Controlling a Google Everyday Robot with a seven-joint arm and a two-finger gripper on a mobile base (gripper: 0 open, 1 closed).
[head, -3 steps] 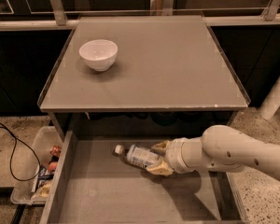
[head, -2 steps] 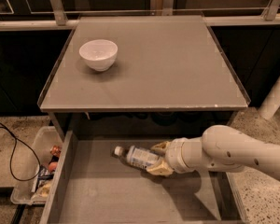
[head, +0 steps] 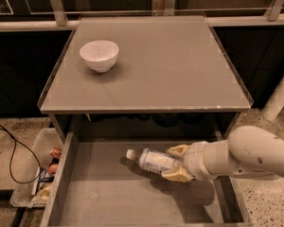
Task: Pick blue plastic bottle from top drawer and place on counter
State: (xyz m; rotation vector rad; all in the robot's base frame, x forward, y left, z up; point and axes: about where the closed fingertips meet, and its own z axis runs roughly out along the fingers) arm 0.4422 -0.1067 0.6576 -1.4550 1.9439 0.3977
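The blue plastic bottle [head: 150, 160], clear bluish with a white cap pointing left, lies nearly level inside the open top drawer [head: 104, 197]. My gripper [head: 174, 163] reaches in from the right, and its tan fingers [head: 179, 150] are shut around the bottle's base end. The bottle hangs slightly above the drawer's bare grey bottom and casts a shadow beneath it. The grey counter [head: 170, 70] lies above and behind the drawer.
A white bowl [head: 99, 55] stands on the counter's left part. A clear bin of clutter [head: 38, 174] and a black cable [head: 12, 160] lie on the floor to the left of the drawer. A white post [head: 279, 98] stands at the right.
My gripper and the bottle have shifted a little to the right. The bottle now sits slightly off the drawer bottom.
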